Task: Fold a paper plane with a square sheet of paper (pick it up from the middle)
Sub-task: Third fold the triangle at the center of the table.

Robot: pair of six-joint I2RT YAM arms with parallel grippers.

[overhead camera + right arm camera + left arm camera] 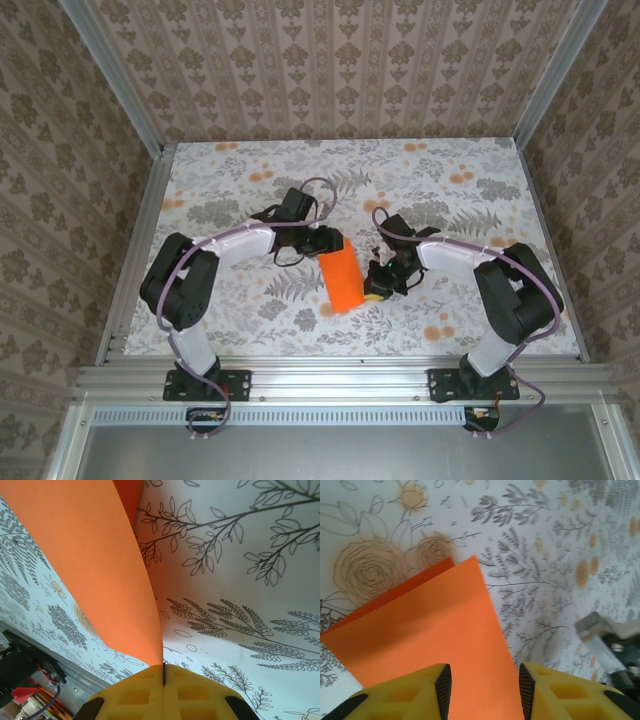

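Between left gripper (485, 686) and right gripper (163, 672) lies square sheet of paper (342, 282) (seemingly doubled).

Left hand (484, 682) parted; right hand (163, 670) pinched shut.

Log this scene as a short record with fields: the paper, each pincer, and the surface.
paper: orange paper, folded into two layers, mid-table between the arms
left pincer: open, above the paper
right pincer: shut on the paper's edge
surface: floral tablecloth
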